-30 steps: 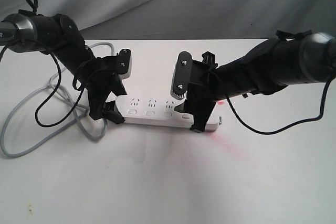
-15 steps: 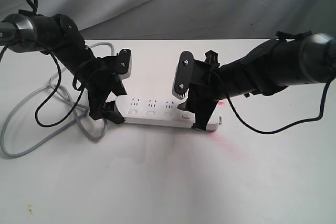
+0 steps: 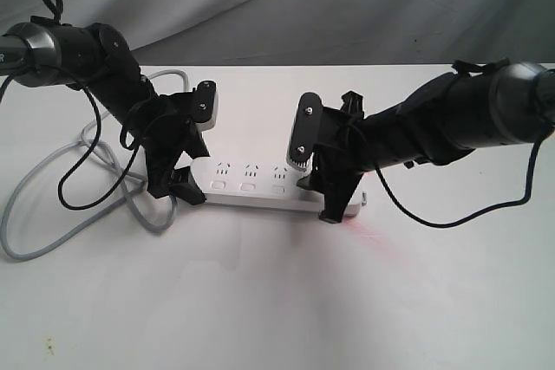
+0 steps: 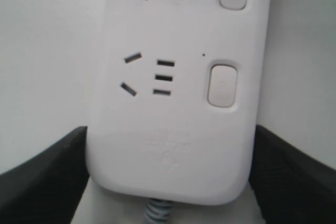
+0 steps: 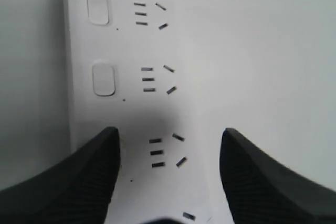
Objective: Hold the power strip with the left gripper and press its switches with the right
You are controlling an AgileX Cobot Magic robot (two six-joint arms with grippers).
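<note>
One power strip (image 3: 249,181), one grey cord (image 4: 157,212).

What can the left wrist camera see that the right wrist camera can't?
Only the left wrist view: the cord leaving the strip's round end, and the left hand clamped on its sides. Only the right wrist view: the right hand, open over the strip, one finger covering the spot for a third switch. Both: the white strip, sockets and two switches.

Middle switches (image 3: 248,187) unblocked, power strip (image 3: 263,181) ends crowded by fingers (image 3: 334,201) (cord (image 4: 157,212) loops left)
</note>
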